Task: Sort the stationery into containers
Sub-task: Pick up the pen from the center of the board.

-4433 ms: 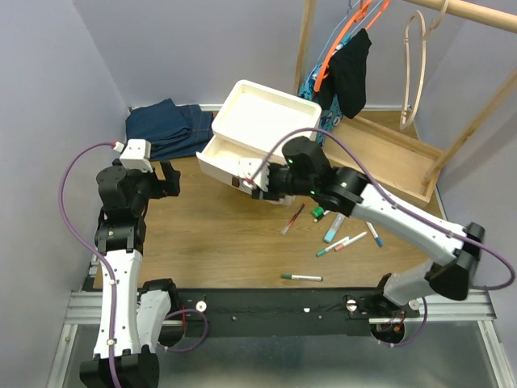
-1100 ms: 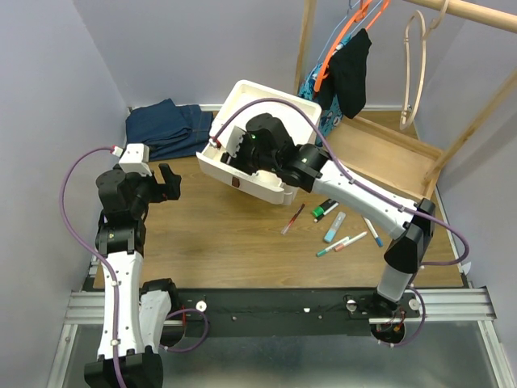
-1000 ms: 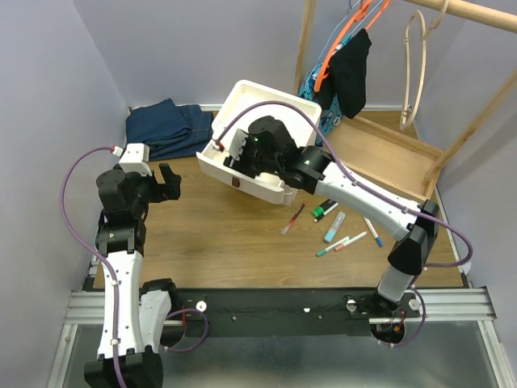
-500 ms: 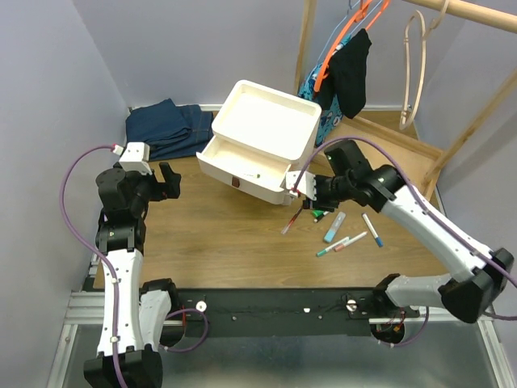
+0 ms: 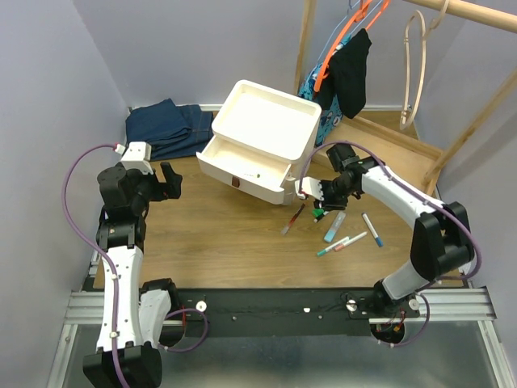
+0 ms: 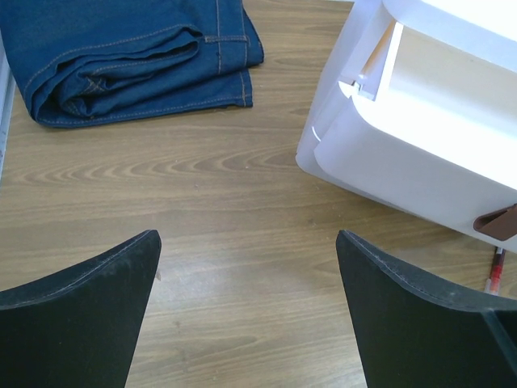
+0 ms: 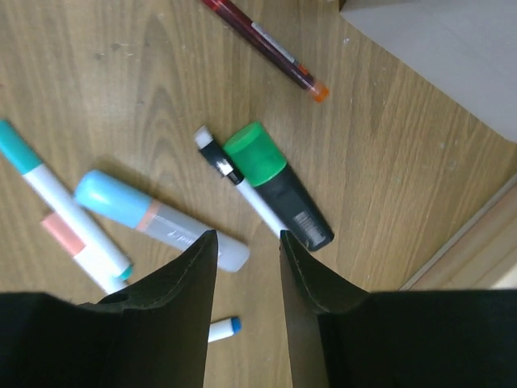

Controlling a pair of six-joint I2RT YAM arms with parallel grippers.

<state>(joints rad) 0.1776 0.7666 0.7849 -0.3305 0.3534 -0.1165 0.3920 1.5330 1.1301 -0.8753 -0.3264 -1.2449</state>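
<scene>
The white drawer stack (image 5: 266,121) stands at the back centre with its top drawer (image 5: 242,166) pulled open. It also shows in the left wrist view (image 6: 420,153). My right gripper (image 5: 321,200) hovers over the pen cluster. It is open and empty (image 7: 246,242), above a slim white pen (image 7: 242,190) and the black-green marker (image 7: 283,190). The red pen (image 7: 262,40), the blue-capped bottle (image 7: 161,220) and a teal-capped marker (image 7: 65,198) lie around it. My left gripper (image 5: 170,179) is open and empty (image 6: 249,242) above bare wood, left of the drawers.
Folded jeans (image 5: 166,128) lie at the back left. A long wooden tray (image 5: 396,153) and a clothes rack with hangers (image 5: 355,48) stand at the back right. More markers (image 5: 349,241) lie right of the cluster.
My right gripper has left the open top drawer and swung right and nearer, down over the pen cluster. The green marker near the front edge is gone. The left arm has not moved.
</scene>
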